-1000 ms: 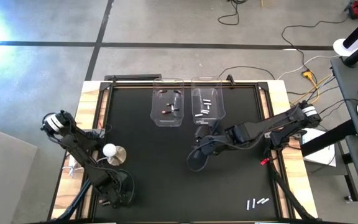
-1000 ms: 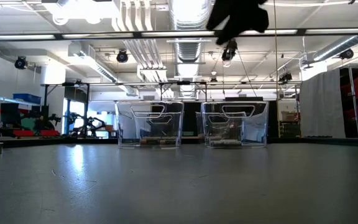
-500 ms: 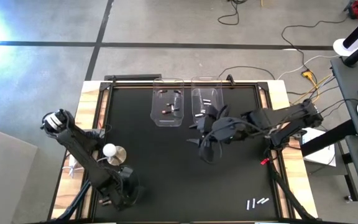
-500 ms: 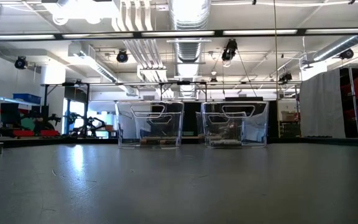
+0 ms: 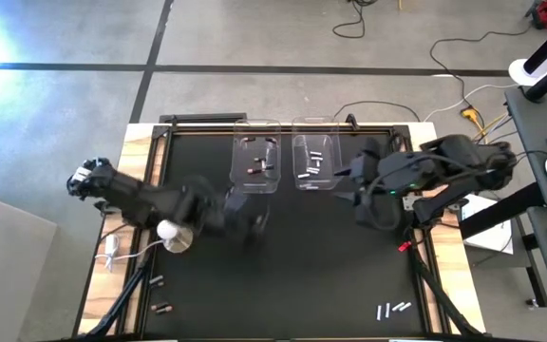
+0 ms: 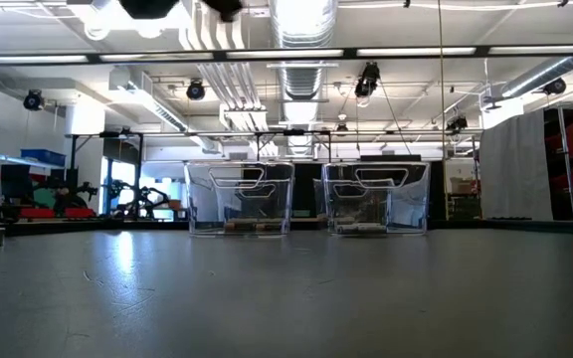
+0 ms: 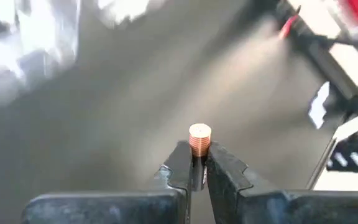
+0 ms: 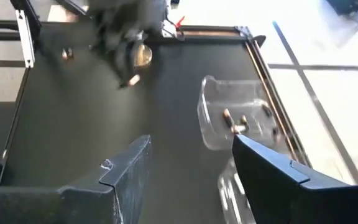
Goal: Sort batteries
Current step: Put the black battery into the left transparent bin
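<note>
Between the left gripper's (image 7: 197, 163) two dark fingers sits a slim copper-tinted battery (image 7: 199, 139), clenched upright, above the black mat (image 5: 283, 256) at nine o'clock of centre. At twelve o'clock stand two clear plastic bins (image 5: 255, 166) holding more batteries. Toward three o'clock the right gripper (image 8: 191, 165) hangs released, empty.

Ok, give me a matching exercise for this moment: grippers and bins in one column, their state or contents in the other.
Things:
1. left gripper
2. right gripper
3. left bin
4. right bin

States:
A. holds silvery-white batteries
B. open, holding nothing
C. shut on a copper-tinted battery
D. holds dark, copper-tinted batteries

Pairs: 1-C, 2-B, 3-D, 4-A
</note>
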`<state>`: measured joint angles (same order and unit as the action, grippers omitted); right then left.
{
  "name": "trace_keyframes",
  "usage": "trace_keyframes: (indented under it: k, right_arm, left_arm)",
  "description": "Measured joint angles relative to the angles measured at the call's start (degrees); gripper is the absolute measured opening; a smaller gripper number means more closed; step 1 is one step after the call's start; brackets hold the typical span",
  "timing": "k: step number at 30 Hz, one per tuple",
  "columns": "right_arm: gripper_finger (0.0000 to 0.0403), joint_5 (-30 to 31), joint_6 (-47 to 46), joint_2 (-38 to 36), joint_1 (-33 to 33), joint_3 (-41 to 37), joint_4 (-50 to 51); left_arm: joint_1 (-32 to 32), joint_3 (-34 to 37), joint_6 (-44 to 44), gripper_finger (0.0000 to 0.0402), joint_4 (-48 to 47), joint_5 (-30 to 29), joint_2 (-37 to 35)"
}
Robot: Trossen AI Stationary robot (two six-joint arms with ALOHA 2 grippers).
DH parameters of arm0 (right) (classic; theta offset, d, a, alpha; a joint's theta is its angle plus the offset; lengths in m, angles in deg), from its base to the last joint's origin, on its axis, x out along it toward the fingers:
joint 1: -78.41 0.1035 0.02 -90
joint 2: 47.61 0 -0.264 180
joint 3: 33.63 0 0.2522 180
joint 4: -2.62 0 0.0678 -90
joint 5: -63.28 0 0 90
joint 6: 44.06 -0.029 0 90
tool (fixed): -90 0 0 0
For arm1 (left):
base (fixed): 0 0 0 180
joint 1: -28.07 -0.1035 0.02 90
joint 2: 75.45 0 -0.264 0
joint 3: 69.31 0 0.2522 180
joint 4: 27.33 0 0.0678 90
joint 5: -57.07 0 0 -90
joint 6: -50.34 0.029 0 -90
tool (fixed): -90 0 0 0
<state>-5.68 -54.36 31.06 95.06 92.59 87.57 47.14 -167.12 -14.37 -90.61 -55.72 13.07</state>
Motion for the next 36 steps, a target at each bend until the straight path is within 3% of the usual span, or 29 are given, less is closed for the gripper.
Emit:
trace_keyframes:
  k: [8, 14, 19, 26, 29, 36]
  right_arm:
    - [0.0219, 0.2, -8.1, -10.5, 0.0, -10.8, -0.3]
    - [0.0219, 0.4, -11.8, -14.6, 0.0, -18.6, -3.0]
    - [0.0219, 1.2, -13.9, -15.1, 0.0, -20.8, -2.6]
    - [0.0219, 14.8, -7.7, -14.8, -2.0, -20.4, -4.9]
    - [0.0219, 13.5, -4.2, -14.8, -6.9, -19.9, -9.0]
    - [0.0219, 2.9, -4.7, -13.6, -22.5, -19.8, -16.2]
  left_arm:
    - [-21.5, -11.3, 25.5, 0.0013, -1.6, 5.9, 1.6]
    - [-36.3, -13.6, 38.0, 0.0013, -6.1, 15.8, 7.1]
    - [-44.8, -13.4, 48.8, 0.0013, -10.6, 17.8, 13.2]
    - [-53.5, -13.4, 63.9, 0.0013, -10.9, 21.4, 22.0]
    - [-55.1, -13.4, 68.5, 0.0013, -10.3, 22.6, 25.3]
    - [-54.8, -13.6, 74.1, 0.0013, -2.4, 25.8, 28.8]
